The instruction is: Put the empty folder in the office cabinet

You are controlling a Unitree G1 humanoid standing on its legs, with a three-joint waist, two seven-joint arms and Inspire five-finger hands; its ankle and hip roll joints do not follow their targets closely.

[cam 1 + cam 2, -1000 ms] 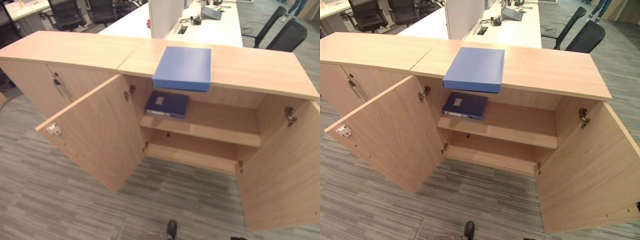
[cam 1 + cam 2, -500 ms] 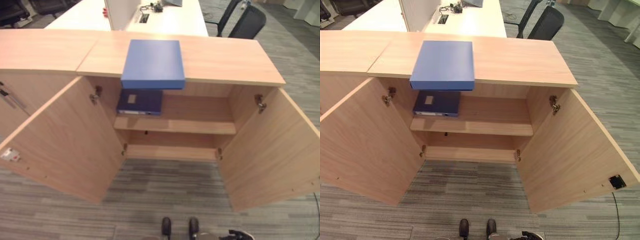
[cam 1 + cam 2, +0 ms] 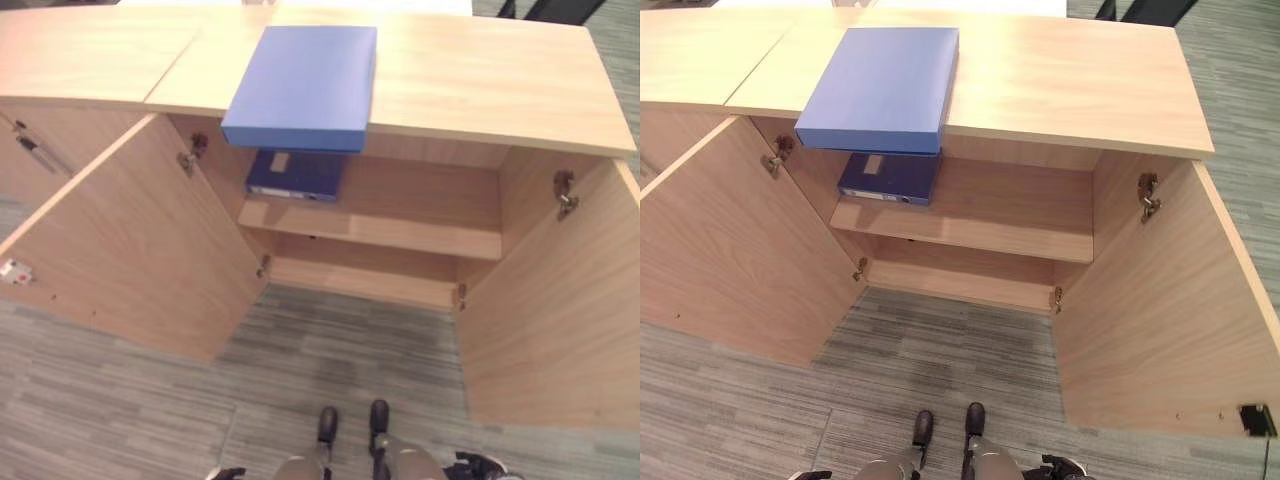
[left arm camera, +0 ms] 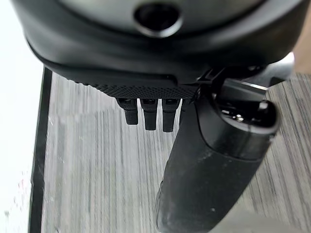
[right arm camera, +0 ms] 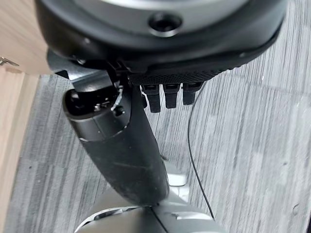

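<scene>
A light blue folder (image 3: 300, 85) lies flat on top of the wooden office cabinet (image 3: 480, 85), its near end jutting a little over the front edge. Below it, a darker blue folder (image 3: 297, 175) lies at the left end of the upper shelf (image 3: 400, 225). Both cabinet doors stand open. My left hand (image 4: 214, 160) hangs low over the carpet with relaxed fingers and holds nothing. My right hand (image 5: 121, 141) hangs the same way, open, far below the folders.
The open left door (image 3: 130, 250) and right door (image 3: 560, 310) swing out toward me on either side. A lower shelf (image 3: 360, 280) is bare. A second cabinet (image 3: 60, 60) with a shut door adjoins on the left. Grey carpet (image 3: 330, 360) lies in front.
The whole picture has shifted: the camera now looks more steeply down and the desks behind have left the view. The folders and doors have not moved.
</scene>
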